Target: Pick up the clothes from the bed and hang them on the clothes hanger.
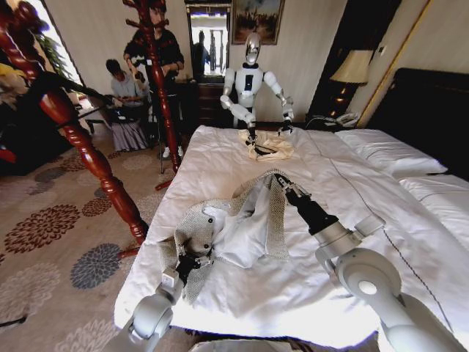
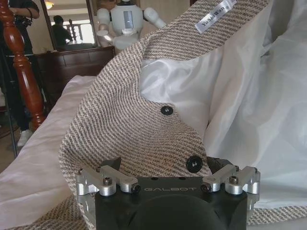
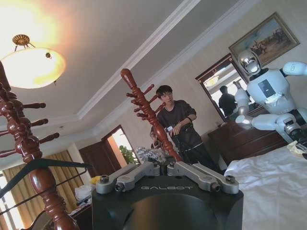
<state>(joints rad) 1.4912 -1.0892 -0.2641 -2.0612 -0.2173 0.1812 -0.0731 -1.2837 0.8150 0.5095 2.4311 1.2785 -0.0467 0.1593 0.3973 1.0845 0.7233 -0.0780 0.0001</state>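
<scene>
The clothes (image 1: 242, 220), a grey-beige knit jacket with white lining, lie spread on the bed (image 1: 352, 183) near its front left. My left gripper (image 1: 188, 262) is at the jacket's near hem, open, with knit fabric (image 2: 124, 124) and a black button between its fingers. At the jacket's far right edge, my right gripper (image 1: 281, 182) holds a strip of knit raised off the duvet. The black clothes hanger (image 3: 48, 164) hangs on a wooden coat stand (image 1: 95, 161) left of the bed, and its bar (image 1: 69, 94) crosses the stand's post.
Another white robot (image 1: 253, 81) stands at the bed's far end over a cream top (image 1: 267, 145). A second coat stand (image 1: 157, 81) and people are behind on the left. Pillows (image 1: 385, 150) and a dark headboard (image 1: 432, 110) lie right. Patterned carpet (image 1: 51, 227) lies left.
</scene>
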